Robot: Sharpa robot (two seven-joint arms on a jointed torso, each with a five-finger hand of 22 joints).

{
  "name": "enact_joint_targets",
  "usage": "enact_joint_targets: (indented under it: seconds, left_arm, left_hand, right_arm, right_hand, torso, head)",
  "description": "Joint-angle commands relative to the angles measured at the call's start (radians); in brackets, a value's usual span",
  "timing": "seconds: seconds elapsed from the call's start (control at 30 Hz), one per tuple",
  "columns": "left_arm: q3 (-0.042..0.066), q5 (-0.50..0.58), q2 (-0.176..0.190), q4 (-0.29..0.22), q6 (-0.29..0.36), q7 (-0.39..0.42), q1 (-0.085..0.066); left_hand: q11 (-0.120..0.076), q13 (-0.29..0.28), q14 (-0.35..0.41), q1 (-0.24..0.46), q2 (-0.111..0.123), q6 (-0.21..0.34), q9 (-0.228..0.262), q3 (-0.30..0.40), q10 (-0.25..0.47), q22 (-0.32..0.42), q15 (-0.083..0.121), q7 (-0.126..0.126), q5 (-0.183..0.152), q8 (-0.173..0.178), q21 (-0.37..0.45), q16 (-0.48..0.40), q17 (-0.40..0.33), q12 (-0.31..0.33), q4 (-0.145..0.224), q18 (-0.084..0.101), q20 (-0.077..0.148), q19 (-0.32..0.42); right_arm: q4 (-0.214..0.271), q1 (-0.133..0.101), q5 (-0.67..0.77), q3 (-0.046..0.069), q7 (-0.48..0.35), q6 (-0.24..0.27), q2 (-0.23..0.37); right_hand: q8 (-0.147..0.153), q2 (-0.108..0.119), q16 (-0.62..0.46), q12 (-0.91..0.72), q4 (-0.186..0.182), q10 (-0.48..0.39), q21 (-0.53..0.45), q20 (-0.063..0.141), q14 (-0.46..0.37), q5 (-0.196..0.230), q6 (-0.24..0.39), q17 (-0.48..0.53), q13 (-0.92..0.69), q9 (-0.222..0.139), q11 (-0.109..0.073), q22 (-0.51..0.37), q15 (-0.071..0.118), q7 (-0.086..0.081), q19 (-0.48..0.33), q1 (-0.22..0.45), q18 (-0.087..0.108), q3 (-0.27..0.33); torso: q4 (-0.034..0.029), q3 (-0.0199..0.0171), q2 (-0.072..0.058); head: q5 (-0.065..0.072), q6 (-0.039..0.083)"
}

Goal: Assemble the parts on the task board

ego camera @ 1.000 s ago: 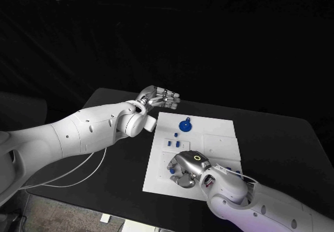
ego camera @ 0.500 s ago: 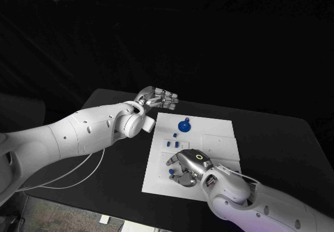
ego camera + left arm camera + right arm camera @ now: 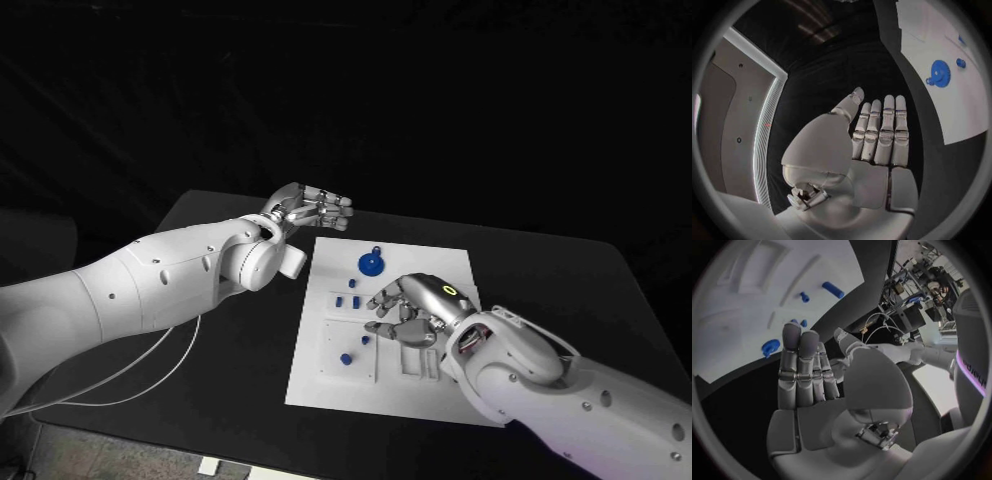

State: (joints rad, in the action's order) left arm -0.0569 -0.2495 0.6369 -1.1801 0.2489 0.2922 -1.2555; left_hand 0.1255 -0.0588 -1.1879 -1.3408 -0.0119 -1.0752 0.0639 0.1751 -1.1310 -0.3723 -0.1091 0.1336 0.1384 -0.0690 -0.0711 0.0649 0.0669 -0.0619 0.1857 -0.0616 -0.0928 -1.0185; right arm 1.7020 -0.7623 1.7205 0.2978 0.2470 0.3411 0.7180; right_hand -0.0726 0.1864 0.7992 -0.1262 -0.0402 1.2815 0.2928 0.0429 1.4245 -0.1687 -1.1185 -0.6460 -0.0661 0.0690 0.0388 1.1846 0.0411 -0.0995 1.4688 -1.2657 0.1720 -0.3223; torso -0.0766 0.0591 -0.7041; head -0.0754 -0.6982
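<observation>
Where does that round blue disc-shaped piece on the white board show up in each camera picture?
Head view: round blue disc near the white task board's far end.
Left wrist view: disc on the board, beyond the left hand.
Right wrist view: I cannot tell it apart from the other blue pieces.
Shared landmark: the board.

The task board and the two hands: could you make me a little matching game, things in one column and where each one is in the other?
Things:
1. left hand
2. right hand
3. round blue part
4. task board

Places:
A. lies on the board near its far edge
B. held over the middle of the board, holding nothing
C. over the black table beyond the board's far left corner, holding nothing
D. flat in the middle of the black table

Pairs: 1-C, 2-B, 3-A, 4-D
</observation>
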Motion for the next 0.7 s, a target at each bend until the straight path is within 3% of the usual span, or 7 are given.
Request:
enact_joint_targets:
  seconds: [0.03, 0.13, 0.23, 0.33, 0.53, 0.6, 0.7]
  left_arm:
    - [0.001, 0.005, 0.011, -0.008, -0.012, 0.011, 0.000]
    - [0.001, 0.005, 0.027, -0.017, -0.013, 0.015, 0.000]
    - [0.000, 0.005, 0.038, -0.025, -0.015, 0.020, 0.000]
    - [0.000, 0.005, 0.047, -0.033, -0.019, 0.026, 0.002]
    - [0.000, 0.006, 0.065, -0.053, -0.028, 0.043, 0.009]
    - [0.000, 0.011, 0.072, -0.061, -0.035, 0.053, 0.012]
    - [0.000, 0.014, 0.081, -0.071, -0.047, 0.064, 0.014]
  left_hand:
    - [0.000, 0.001, 0.006, -0.006, -0.006, 0.004, 0.000, -0.008, 0.005, 0.009, 0.000, 0.001, -0.006, 0.002, -0.002, -0.004, -0.001, 0.002, 0.001, 0.000, 0.003, -0.007]
    - [0.000, 0.001, 0.006, -0.006, -0.006, 0.004, 0.000, -0.008, 0.005, 0.009, 0.000, 0.001, -0.006, 0.002, -0.002, -0.004, -0.001, 0.002, 0.001, 0.000, 0.003, -0.007]
    - [-0.001, 0.001, 0.006, -0.003, -0.005, 0.004, 0.000, -0.010, 0.003, 0.011, 0.000, 0.000, -0.007, 0.002, -0.002, -0.004, -0.001, 0.002, 0.000, 0.000, 0.002, -0.007]
    - [-0.002, 0.001, 0.006, 0.000, -0.004, 0.004, 0.000, -0.012, 0.000, 0.014, 0.000, 0.000, -0.007, 0.002, -0.001, -0.004, -0.001, 0.002, -0.002, 0.001, 0.001, -0.007]
    - [-0.002, 0.001, 0.006, 0.010, 0.001, 0.005, 0.000, -0.023, 0.001, 0.029, -0.001, -0.002, -0.009, 0.002, 0.001, -0.004, 0.000, 0.002, -0.008, 0.003, 0.000, -0.008]
    - [-0.001, 0.000, 0.007, 0.029, 0.013, 0.006, 0.000, -0.043, 0.000, 0.036, -0.003, -0.003, -0.082, 0.002, 0.003, -0.004, 0.000, 0.001, -0.020, 0.006, -0.004, -0.007]
    - [0.002, -0.001, 0.009, 0.050, 0.041, 0.010, 0.001, -0.137, 0.002, 0.054, -0.007, -0.001, -0.087, 0.002, 0.005, -0.004, 0.000, 0.001, -0.054, 0.009, -0.008, -0.006]
  right_arm:
    - [0.015, -0.010, -0.212, 0.026, -0.010, -0.060, 0.042]
    - [0.012, -0.033, -0.310, 0.050, 0.019, -0.132, 0.097]
    - [-0.003, -0.056, -0.374, 0.058, 0.064, -0.195, 0.134]
    - [-0.024, -0.078, -0.436, 0.063, 0.133, -0.282, 0.174]
    - [-0.050, -0.100, -0.505, 0.067, 0.296, -0.445, 0.225]
    - [-0.054, -0.104, -0.516, 0.067, 0.348, -0.489, 0.236]
    - [-0.054, -0.106, -0.524, 0.067, 0.397, -0.527, 0.247]
  right_hand:
    - [0.002, -0.014, 0.007, -0.019, -0.013, 0.087, 0.049, 0.027, 0.006, -0.001, -0.039, -0.005, -0.010, 0.005, -0.027, 0.018, 0.020, 0.017, 0.042, 0.014, -0.043, 0.008]
    - [0.008, -0.032, 0.003, -0.092, -0.009, 0.190, 0.085, 0.061, 0.018, 0.002, -0.069, -0.009, -0.099, 0.004, -0.062, 0.028, 0.048, 0.033, 0.043, 0.012, -0.082, 0.042]
    - [0.010, -0.053, 0.017, -0.279, -0.012, 0.139, 0.152, 0.080, 0.031, 0.004, -0.072, -0.029, -0.343, 0.006, -0.075, 0.045, 0.060, 0.039, 0.045, 0.022, -0.106, 0.068]
    - [0.009, -0.059, 0.058, -0.489, -0.022, 0.025, 0.207, 0.080, 0.016, 0.021, -0.058, -0.093, -0.657, 0.026, -0.077, 0.060, 0.059, 0.038, 0.045, 0.048, -0.107, 0.040]
    - [0.009, -0.079, 0.080, -0.511, 0.002, 0.020, 0.227, 0.078, 0.010, 0.073, -0.062, -0.149, -0.756, 0.043, -0.078, 0.068, 0.057, 0.043, 0.042, 0.066, -0.108, -0.014]
    - [0.009, -0.070, 0.084, -0.511, -0.003, 0.020, 0.232, 0.078, 0.007, 0.085, -0.055, -0.165, -0.773, 0.044, -0.077, 0.071, 0.057, 0.041, 0.042, 0.089, -0.107, -0.017]
    - [0.007, -0.058, 0.152, -0.532, -0.014, 0.015, 0.266, 0.075, 0.004, 0.091, -0.057, -0.267, -0.828, 0.050, -0.071, 0.091, 0.061, 0.042, 0.043, 0.114, -0.106, -0.029]
  torso:
    - [0.0069, -0.0016, 0.000]
    - [0.0140, -0.0042, 0.001]
    - [0.0178, -0.0055, 0.003]
    - [0.0188, -0.0052, 0.006]
    - [0.0235, -0.0068, 0.008]
    - [0.0250, -0.0071, 0.009]
    - [0.0271, -0.0088, 0.009]
  head:
    - [0.022, 0.007]
    - [0.040, 0.007]
    - [0.058, 0.008]
    - [0.078, 0.004]
    - [0.095, -0.001]
    - [0.099, -0.002]
    - [0.106, -0.004]
